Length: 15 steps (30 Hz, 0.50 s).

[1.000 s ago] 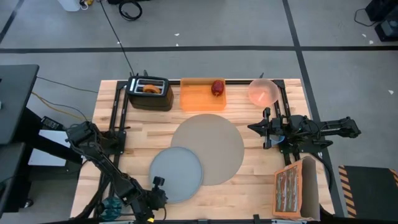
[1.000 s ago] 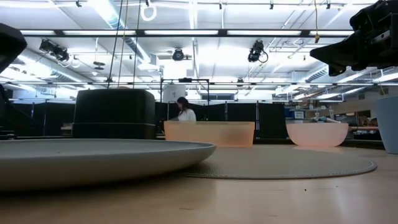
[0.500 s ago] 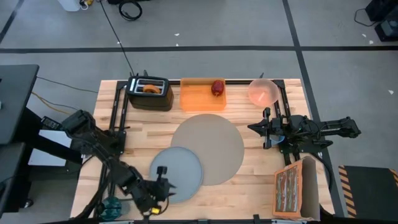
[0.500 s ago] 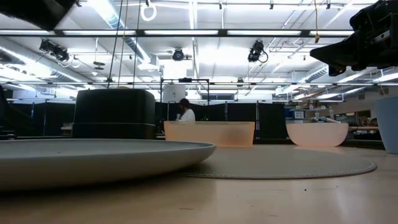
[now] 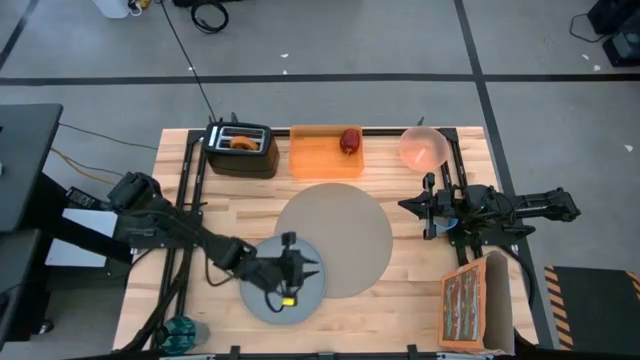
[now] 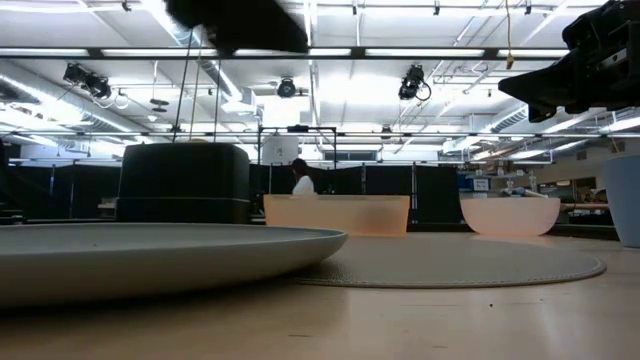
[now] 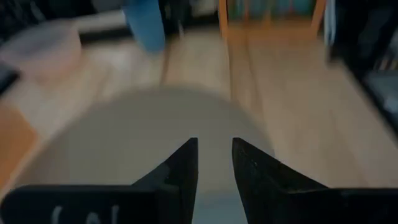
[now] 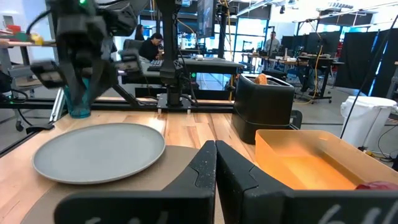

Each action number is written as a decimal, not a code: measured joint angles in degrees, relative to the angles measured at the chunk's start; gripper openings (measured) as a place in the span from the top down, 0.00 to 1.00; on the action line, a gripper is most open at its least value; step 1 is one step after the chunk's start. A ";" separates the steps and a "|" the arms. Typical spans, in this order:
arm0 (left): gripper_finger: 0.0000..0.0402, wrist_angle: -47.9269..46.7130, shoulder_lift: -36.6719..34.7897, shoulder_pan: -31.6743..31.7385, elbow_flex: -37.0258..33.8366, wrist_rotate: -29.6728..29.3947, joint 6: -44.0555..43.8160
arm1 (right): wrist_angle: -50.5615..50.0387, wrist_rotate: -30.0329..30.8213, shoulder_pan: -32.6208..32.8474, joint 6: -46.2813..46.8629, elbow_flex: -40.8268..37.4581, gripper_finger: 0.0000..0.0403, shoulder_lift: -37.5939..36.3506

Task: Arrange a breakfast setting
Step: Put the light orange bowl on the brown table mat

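The round grey-brown placemat [image 5: 340, 235] lies mid-table. The grey plate [image 5: 290, 312] sits at its near left, with its right rim over the mat's edge. My left gripper [image 5: 314, 268] hovers above the plate, pointing toward the table's right. Its fingers [image 7: 214, 148] stand a little apart with nothing between them. The bagel [image 5: 240, 142] sticks up out of the toaster. The red apple [image 5: 349, 140] lies in an orange tray. The pink bowl [image 5: 422, 148] stands far right and the blue cup [image 6: 626, 200] stands at the right. My right gripper [image 5: 404, 206] waits shut above the table's right side.
A black toaster [image 5: 240, 155] and the orange tray [image 5: 318, 158] line the far edge. A cardboard holder [image 5: 478, 300] stands at the near right corner. A teal glass [image 5: 183, 328] is at the near left. A person [image 6: 303, 180] shows far beyond the table.
My left gripper has risen from the table's near edge beside the plate. It has swung toward the right and far side, turning until it points toward the right edge, and is now above the plate. The plate and placemat have stayed put.
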 joint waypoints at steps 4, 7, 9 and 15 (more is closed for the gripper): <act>0.73 11.30 0.00 2.24 -0.92 4.55 3.19 | 0.01 -0.01 0.01 0.01 0.00 0.98 0.00; 0.74 23.40 0.02 2.69 -6.80 5.42 4.48 | 0.01 0.00 -0.01 0.00 -0.01 0.98 0.00; 0.74 32.12 0.09 3.22 -12.00 5.57 5.66 | 0.06 0.02 -0.02 0.01 -0.01 0.98 0.00; 0.74 49.10 -1.77 4.92 -24.82 5.33 9.27 | 4.24 0.37 -0.01 0.71 -0.01 0.98 0.00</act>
